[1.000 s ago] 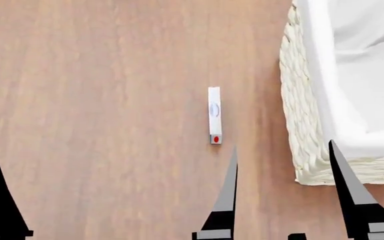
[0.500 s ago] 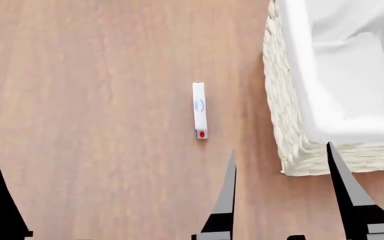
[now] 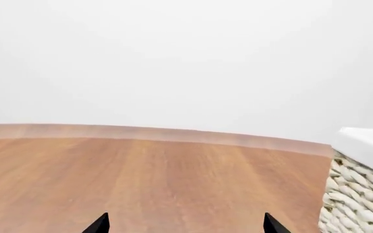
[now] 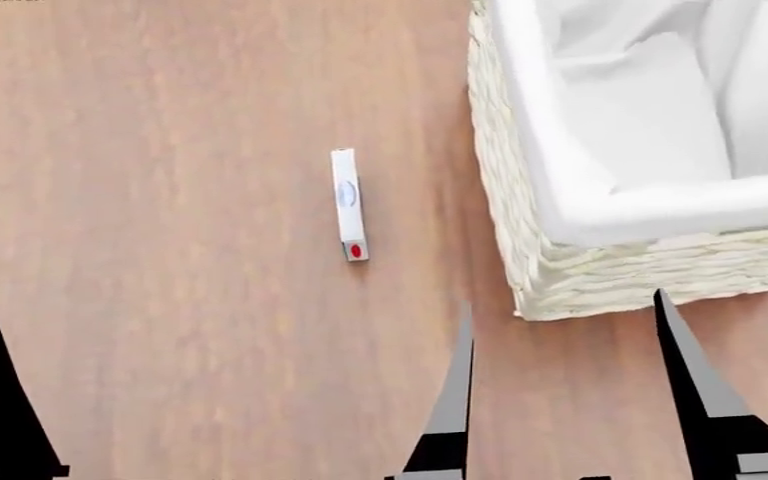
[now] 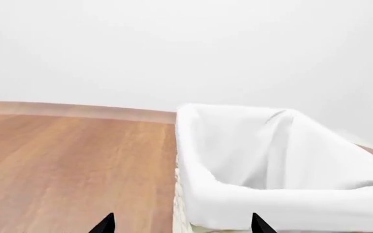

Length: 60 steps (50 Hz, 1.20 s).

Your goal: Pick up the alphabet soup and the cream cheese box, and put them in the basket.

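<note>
Head view: my only look at the box (image 4: 348,205), a thin white carton lying flat on the wood floor (image 4: 157,200), left of centre, long axis running up the frame, red patch at its lower end.
Basket (image 4: 518,210): fills the upper right of the head view, wicker wall facing the box, white liner (image 4: 584,215) folded over the rim. The box lies near its left wall, not touching.
Basket contents: only folds of white cloth show inside; the far part runs out of frame.
Soup: in none of my views.
Left wrist view: bare wood, a pale skirting strip and a blank wall, with a corner of the basket (image 3: 358,204) at the right edge. The box does not show here.
Right wrist view: the basket (image 5: 181,213) close up, its liner (image 5: 264,160) filling the lower right, wood floor to the left. The inside is seen only as draped cloth.
My left gripper (image 4: 217,385): one fingertip at the bottom of the head view, at the far left edge. Its two tips (image 3: 185,224) also poke up at the bottom of the left wrist view, spread wide, nothing between them.
My right gripper (image 5: 182,224): two tips apart at the bottom of the right wrist view, holding nothing. In the head view both dark fingers show, one just right of centre, one at lower right, just below the basket's near corner.
</note>
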Tool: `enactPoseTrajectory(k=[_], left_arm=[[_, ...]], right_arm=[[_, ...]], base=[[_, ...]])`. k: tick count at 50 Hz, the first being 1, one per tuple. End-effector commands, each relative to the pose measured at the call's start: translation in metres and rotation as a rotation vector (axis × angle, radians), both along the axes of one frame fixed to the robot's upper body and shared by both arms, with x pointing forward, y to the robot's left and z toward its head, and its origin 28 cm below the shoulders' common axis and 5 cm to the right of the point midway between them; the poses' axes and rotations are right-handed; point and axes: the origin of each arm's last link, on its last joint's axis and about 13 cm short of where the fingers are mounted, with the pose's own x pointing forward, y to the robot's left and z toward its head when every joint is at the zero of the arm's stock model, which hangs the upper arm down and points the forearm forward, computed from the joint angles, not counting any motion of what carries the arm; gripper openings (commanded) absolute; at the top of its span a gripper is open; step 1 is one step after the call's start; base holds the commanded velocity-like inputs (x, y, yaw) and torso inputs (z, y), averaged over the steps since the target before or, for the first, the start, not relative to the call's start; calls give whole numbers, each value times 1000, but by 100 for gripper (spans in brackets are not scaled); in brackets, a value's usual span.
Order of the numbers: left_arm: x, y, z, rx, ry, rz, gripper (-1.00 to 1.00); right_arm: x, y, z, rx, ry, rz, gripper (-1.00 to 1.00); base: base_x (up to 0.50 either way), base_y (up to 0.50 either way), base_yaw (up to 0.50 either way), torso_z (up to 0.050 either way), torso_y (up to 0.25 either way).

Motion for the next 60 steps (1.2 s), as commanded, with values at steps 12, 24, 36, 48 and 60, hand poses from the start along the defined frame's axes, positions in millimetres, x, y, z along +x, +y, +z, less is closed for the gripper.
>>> enactPoseTrajectory(k=[12, 24, 36, 48, 60], left_arm=[[0, 1, 0, -2, 2, 5, 100], [0, 1, -1, -3, 5, 5, 100], [1, 1, -2, -5, 7, 4, 100], [0, 1, -2, -4, 6, 5, 100], [0, 0, -2, -1, 6, 4, 100]], right_arm=[[0, 1, 1, -6, 6, 7, 100], [1, 2, 0, -6, 12, 12, 100], [1, 1, -1, -7, 17, 10, 100], [1, 2, -1, -8, 17, 15, 100], [2, 1, -1, -6, 19, 17, 100]], base=[[0, 0, -259, 0, 0], [0, 0, -264, 0, 0], [0, 0, -264, 0, 0], [0, 0, -264, 0, 0], [0, 0, -264, 0, 0]])
